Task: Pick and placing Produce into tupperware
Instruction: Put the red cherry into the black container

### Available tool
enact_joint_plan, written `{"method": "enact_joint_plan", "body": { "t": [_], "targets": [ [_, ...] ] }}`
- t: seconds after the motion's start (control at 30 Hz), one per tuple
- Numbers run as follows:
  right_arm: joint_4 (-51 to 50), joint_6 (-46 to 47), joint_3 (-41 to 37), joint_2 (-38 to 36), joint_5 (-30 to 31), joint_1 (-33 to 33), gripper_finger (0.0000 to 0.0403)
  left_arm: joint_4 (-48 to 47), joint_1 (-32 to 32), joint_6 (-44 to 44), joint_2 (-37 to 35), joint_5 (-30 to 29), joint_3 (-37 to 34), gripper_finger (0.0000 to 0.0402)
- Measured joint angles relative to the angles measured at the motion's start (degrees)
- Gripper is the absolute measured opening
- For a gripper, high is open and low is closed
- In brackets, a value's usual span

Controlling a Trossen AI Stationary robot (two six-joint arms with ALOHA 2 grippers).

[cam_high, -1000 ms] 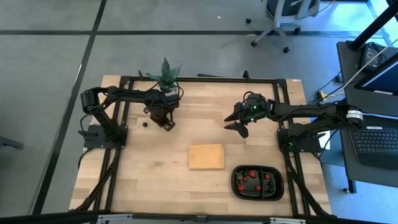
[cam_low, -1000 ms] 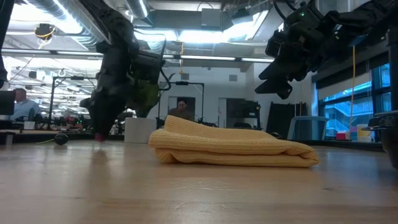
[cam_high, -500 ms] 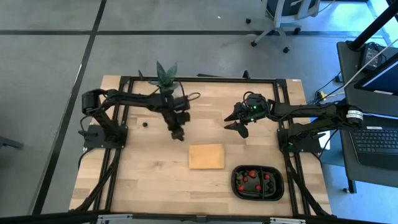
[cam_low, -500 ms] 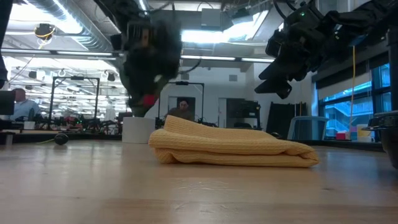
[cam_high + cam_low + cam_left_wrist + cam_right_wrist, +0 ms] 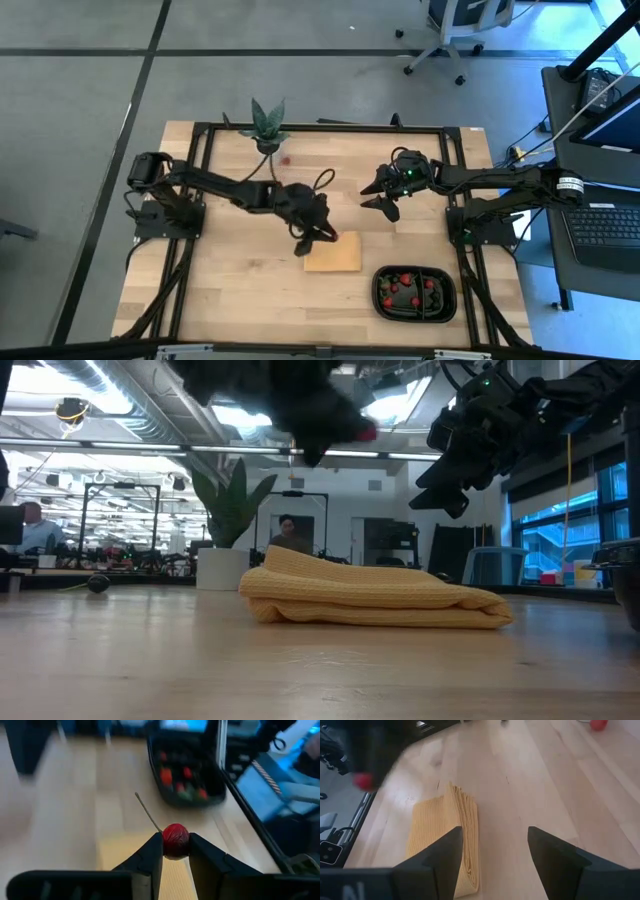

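Left gripper [image 5: 175,851], held above the table [image 5: 230,290] at the middle of the tan pad's [image 5: 332,251] far edge, pinches a small red berry with a thin stem [image 5: 175,840] between its two fingers; in the high view the berry shows as a red speck at the fingertips, just over the pad's edge. In the low view this arm is only a dark blur above the pad, with the berry a red dot at its tip. The black two-compartment tray [image 5: 446,291] lies on the table near the pad, on the side toward the right arm's base, and holds several red pieces with some green; how many, and which compartment each sits in, is hard to make out. Right gripper [image 5: 494,857] hangs in the air beyond the pad's far side, fingers spread with nothing between them. One more red piece [image 5: 286,159] lies on the table close to the potted spiky plant [image 5: 265,123], well apart from the pad. A small dark ball [image 5: 97,583] rests on the table left of the pad in the low view; the high view hides it.
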Motion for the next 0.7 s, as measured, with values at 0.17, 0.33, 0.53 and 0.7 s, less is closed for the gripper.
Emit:
{"method": "enact_joint_plan", "body": {
  "t": [0.17,0.33,0.53,0.7],
  "targets": [
    [0.0,0.0,0.0,0.0,0.2,0.0,0.0225,9.9,-3.8,4.1,0.0,-8.5,0.0,0.0076],
    [0.0,0.1,0.0,0.0,2.8,0.0,0.0225,14.2,-6.3,6.5,0.6,-13.4,0.0,0.0079],
    [0.4,1.5,0.0,0.0,3.3,0.0,0.0225,18.8,-7.4,6.5,7.9,-14.5,3.3,0.0079],
    [0.6,1.5,0.0,0.0,3.4,0.0,0.0225,17.7,-8.4,7.1,18.7,-11.4,13.4,0.0080]
  ]
}}
